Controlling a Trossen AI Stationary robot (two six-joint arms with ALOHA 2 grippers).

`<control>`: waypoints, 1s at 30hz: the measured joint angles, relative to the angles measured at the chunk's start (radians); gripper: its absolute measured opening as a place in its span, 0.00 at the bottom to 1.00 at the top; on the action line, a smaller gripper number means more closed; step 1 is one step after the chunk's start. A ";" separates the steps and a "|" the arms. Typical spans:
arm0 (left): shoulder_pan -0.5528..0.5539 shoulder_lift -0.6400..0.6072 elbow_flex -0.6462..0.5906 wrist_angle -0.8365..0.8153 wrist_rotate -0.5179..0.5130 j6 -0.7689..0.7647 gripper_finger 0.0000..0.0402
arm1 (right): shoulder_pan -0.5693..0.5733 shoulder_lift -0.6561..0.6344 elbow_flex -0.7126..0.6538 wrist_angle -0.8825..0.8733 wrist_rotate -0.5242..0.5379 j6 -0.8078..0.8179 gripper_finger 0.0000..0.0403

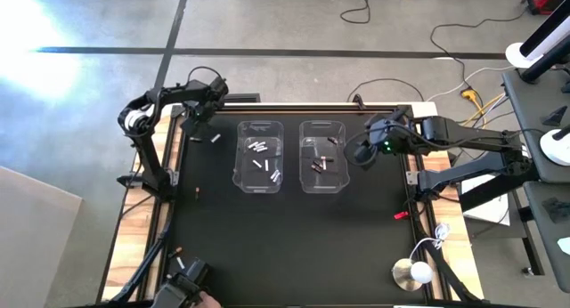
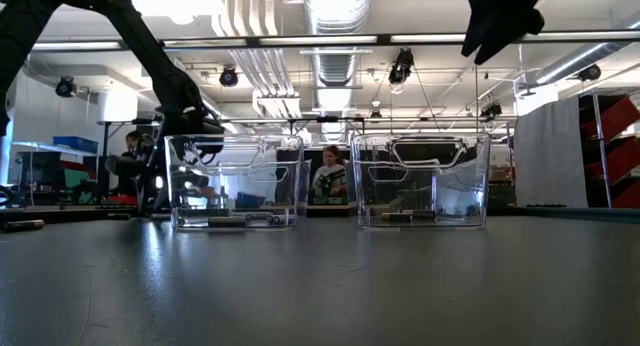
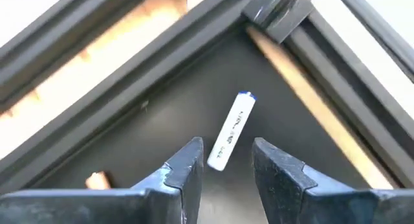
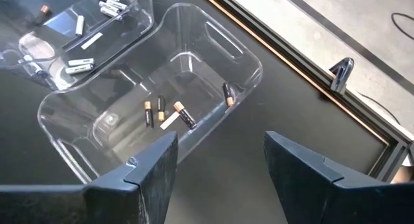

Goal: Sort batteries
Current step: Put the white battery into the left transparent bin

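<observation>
Left claw (image 3: pixel 223 179), jaws parted and empty, hovers over a white battery (image 3: pixel 231 131) lying on the table (image 1: pixel 267 246) at about ten o'clock, near the frame corner — a pick is in hand; next it must lower and close across the cell. Right claw (image 4: pixel 217 169), released and empty, waits beside the right bin (image 1: pixel 322 157). Counts: two clear bins — left bin (image 1: pixel 259 155) with about seven white cells, right with about four dark ones.
</observation>
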 joint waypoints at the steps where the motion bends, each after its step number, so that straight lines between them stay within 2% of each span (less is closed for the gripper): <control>1: -0.008 0.000 -0.007 0.009 -0.021 0.000 0.28 | 0.002 0.000 0.000 0.000 0.000 0.000 0.54; 9: -0.075 0.001 -0.057 0.036 -0.078 0.111 0.28 | 0.054 0.000 -0.001 0.001 0.000 0.035 0.54; 17: -0.079 -0.006 -0.061 0.042 -0.046 0.188 0.28 | 0.061 0.000 -0.001 0.001 0.000 0.017 0.54; 22: -0.100 -0.056 -0.041 0.049 0.011 0.550 0.28 | 0.061 -0.001 -0.001 -0.008 0.000 0.016 0.54; 27: -0.146 -0.206 -0.041 0.060 0.078 0.917 0.28 | 0.061 -0.009 -0.001 -0.022 0.001 0.015 0.54; 30: -0.139 -0.306 -0.058 0.095 0.205 1.078 0.28 | 0.061 -0.014 -0.001 -0.021 0.008 -0.009 0.54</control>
